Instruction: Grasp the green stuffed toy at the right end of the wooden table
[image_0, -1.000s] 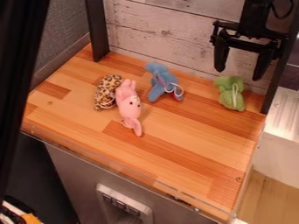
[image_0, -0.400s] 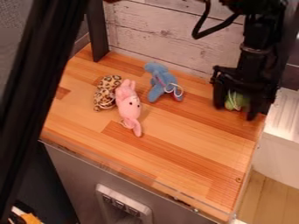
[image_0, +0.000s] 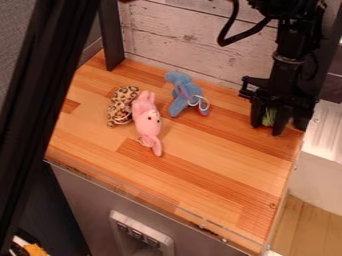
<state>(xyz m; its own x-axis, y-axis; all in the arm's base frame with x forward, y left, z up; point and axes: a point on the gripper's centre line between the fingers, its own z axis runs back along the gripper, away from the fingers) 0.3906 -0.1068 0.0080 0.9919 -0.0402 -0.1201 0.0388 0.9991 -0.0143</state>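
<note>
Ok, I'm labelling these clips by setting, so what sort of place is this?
Likely a robot test bench: a wooden tabletop, a pink plush toy lying on it, and a black robot arm above.

No legible text, label, brand, number or sign noted. Grey plate (image_0: 143, 226) on the metal front (image_0: 83, 192) below the wooden top (image_0: 220, 167) bears small dark squares (image_0: 137, 233); any markings there too small to read.
</note>
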